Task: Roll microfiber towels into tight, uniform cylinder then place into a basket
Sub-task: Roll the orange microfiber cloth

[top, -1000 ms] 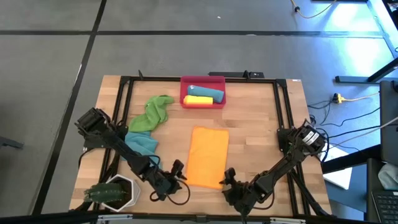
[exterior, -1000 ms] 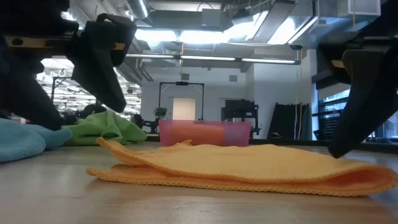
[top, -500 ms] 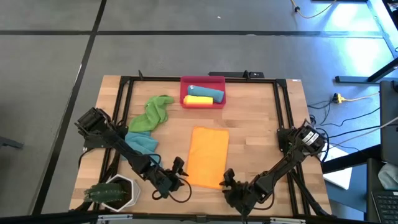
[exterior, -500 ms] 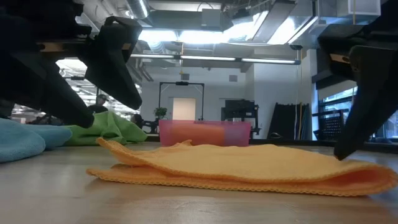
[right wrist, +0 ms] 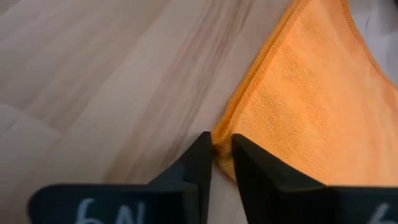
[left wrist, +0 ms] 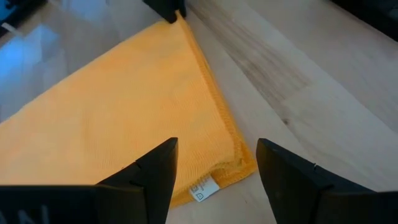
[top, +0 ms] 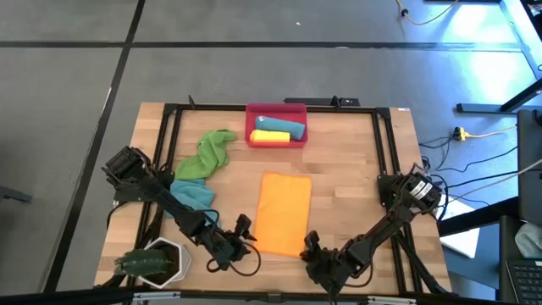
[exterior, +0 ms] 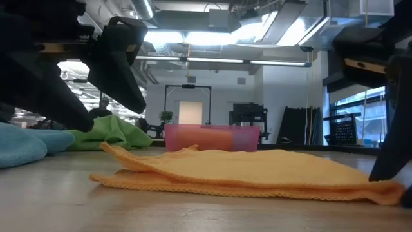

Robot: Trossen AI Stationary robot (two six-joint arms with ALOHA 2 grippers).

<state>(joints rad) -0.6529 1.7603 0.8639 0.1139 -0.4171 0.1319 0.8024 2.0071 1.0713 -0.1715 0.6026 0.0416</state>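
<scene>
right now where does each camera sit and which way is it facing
High view: above the table, looking straight down; both arms, left claw and right claw at the orange towel, basket at the far edge.
Low view: table-top height, looking level across the orange towel into the room; dark arm parts at both sides.
Left wrist view: faces the towel's tagged corner past open fingers.
Right wrist view: faces the towel's corner pinched between its fingers.
All four share the orange towel.

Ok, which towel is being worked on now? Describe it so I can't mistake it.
On the wooden table, below the red-pink basket, lies the orange towel, folded flat. The green towel and teal towel lie crumpled at left; the right gripper pinches the orange one's corner.
</scene>
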